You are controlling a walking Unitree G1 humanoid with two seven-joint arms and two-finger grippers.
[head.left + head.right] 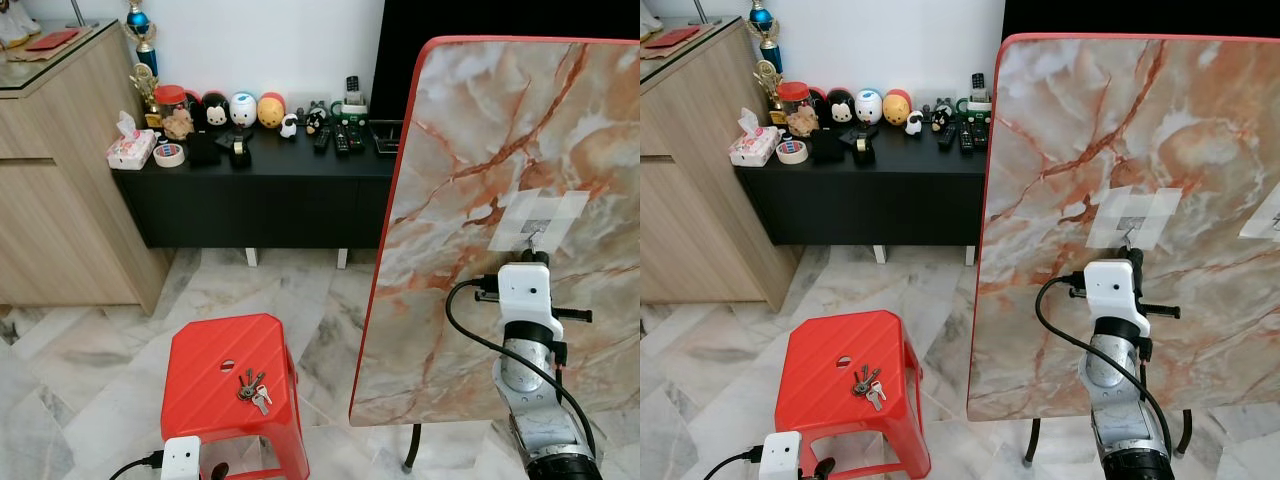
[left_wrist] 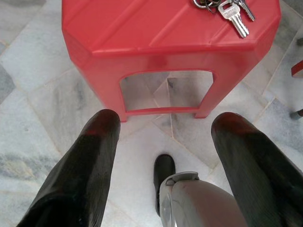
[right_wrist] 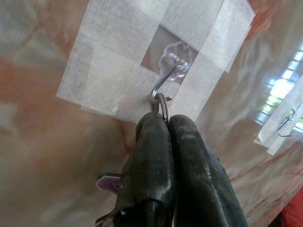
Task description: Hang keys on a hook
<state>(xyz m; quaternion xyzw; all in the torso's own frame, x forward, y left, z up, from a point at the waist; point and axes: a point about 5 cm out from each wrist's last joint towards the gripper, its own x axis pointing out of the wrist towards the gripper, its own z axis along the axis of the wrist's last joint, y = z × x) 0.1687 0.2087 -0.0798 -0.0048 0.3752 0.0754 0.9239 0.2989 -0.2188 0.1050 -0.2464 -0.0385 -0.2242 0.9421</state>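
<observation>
Head stereo downward; wrist cameras close

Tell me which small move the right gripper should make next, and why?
Probably open to release the key ring, then back away. The right gripper, shut on the ring, holds it on the taped hook on the marble board.

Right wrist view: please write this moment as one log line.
right gripper: shut on key ring, at hook | left gripper: open, idle by stool | spare keys on stool
</observation>
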